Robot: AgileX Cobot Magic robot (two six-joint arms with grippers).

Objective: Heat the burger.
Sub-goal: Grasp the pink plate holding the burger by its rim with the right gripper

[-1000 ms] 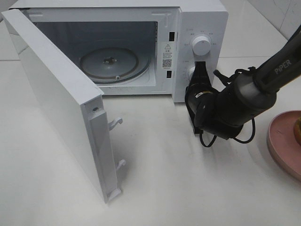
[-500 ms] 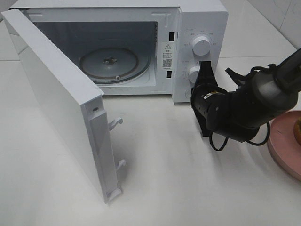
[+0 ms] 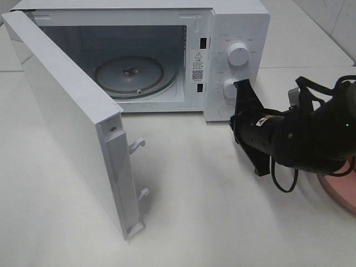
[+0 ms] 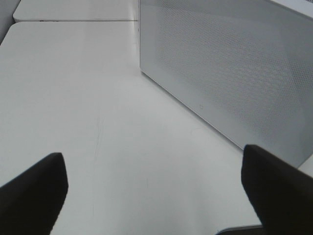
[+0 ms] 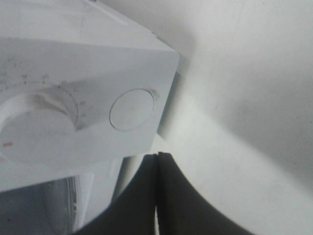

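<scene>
Your right fingers [image 3: 242, 87] are pressed tight together with nothing between them, their tips just beside the round button below the lower knob [image 3: 230, 88] of the microwave [image 3: 239, 22]. Your left fingers [image 4: 274, 191] stand wide apart and empty above the table [image 4: 73, 98], near the open door [image 4: 234, 73]. You cannot see the burger: the right arm covers most of the pink plate [image 3: 340, 193].

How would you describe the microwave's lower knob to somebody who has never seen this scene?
Find the white microwave with its door swung open. On the panel right of the cavity, two round white knobs sit one above the other. The lower knob is the one with the body of the shut black right pincer close beside it; the upper knob stands free.
</scene>
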